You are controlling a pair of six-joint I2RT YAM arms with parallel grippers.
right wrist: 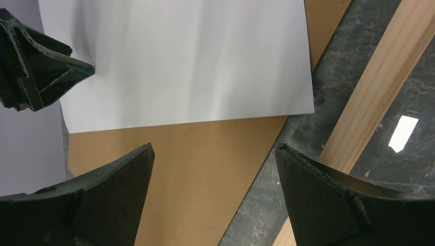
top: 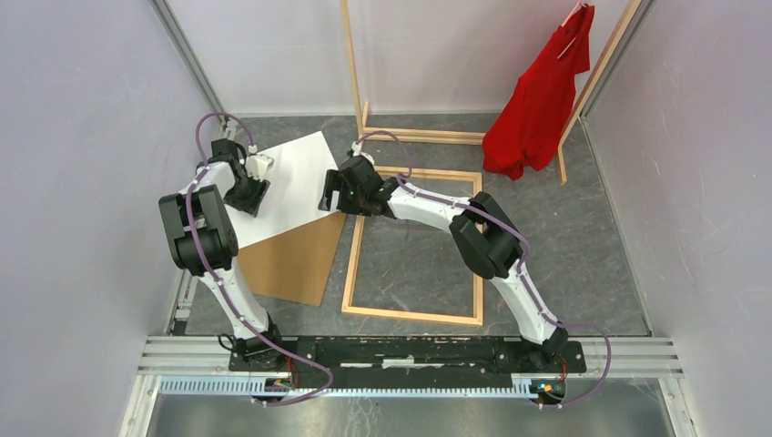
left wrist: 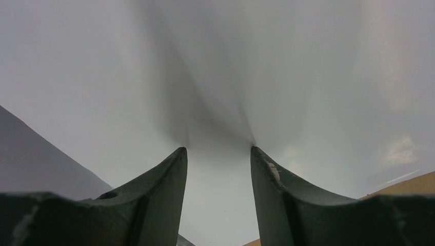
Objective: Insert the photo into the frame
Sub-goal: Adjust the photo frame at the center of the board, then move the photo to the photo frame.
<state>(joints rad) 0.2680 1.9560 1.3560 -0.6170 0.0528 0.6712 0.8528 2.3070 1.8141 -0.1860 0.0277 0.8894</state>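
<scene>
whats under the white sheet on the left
A brown board lies under the photo, with its near part sticking out past the sheet's edge. The rest of the board is covered, and the photo's underside cannot be seen.

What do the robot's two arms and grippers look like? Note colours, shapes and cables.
The left arm and right arm have white tubular links joined by bulky black joint housings. A lilac cable runs along each. The left gripper and right gripper each carry two dark, tapering, wedge-shaped fingers.
</scene>
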